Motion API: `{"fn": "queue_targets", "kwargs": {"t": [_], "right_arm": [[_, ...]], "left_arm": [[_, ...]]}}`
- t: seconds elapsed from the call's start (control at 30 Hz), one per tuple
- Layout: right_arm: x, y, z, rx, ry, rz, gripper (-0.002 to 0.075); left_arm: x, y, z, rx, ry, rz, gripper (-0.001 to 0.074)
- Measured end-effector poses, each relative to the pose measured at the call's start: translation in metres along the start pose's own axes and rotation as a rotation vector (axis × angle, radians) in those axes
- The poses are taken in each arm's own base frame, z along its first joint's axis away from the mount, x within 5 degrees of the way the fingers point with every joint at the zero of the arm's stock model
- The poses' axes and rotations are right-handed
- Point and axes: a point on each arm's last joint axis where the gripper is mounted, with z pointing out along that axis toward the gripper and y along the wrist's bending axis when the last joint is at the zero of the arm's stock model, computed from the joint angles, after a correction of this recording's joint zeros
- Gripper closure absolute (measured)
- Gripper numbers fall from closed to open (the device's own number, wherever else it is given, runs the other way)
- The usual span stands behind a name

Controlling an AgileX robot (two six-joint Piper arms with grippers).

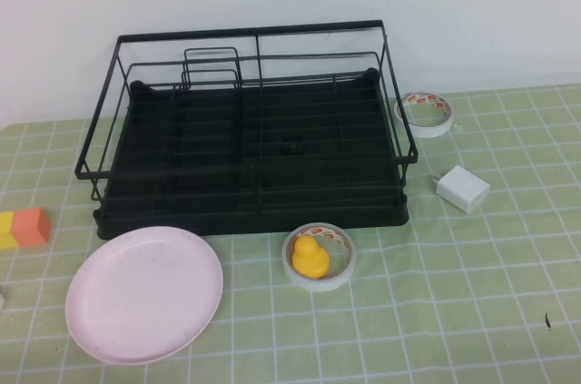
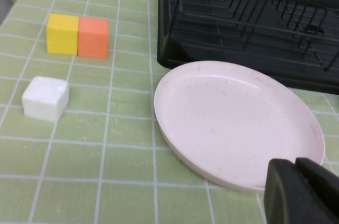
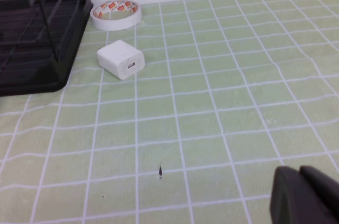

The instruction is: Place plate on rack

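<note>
The pale pink plate (image 1: 144, 293) lies flat on the green checked cloth, in front of the left corner of the black wire rack (image 1: 250, 134). It also shows in the left wrist view (image 2: 233, 121), with the rack (image 2: 249, 23) behind it. My left gripper (image 2: 296, 167) is shut and empty, hovering well above the table. My right gripper (image 3: 300, 173) is shut and empty over bare cloth on the right side of the table. Neither arm shows in the high view.
A tape ring (image 1: 319, 257) with a yellow duck (image 1: 309, 257) inside sits in front of the rack. Another tape roll (image 1: 426, 113) and a white charger (image 1: 461, 188) lie right of the rack. Yellow and orange blocks (image 1: 23, 228) and a white cube (image 2: 45, 98) lie left.
</note>
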Motion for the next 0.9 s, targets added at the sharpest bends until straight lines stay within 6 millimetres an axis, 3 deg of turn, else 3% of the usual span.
{"fn": "queue_targets", "kwargs": {"t": [0.17,0.5,0.67,0.9], "right_arm": [[-0.004,0.0,0.001,0.001,-0.068,0.0,0.0728],[-0.041,-0.001,-0.01,0.006,-0.488,-0.002,0.0728],[-0.05,-0.001,-0.015,0.007,-0.599,-0.002,0.0728],[-0.051,-0.001,-0.016,0.011,-0.614,-0.012,0.0728]], "left_arm": [[-0.005,0.0,0.001,0.01,-0.084,0.0,0.0737],[-0.044,-0.006,-0.012,0.072,-0.536,-0.004,0.0736],[-0.05,-0.006,-0.016,0.081,-0.609,-0.004,0.0736],[-0.051,-0.006,-0.016,0.084,-0.622,-0.013,0.0736]]}}
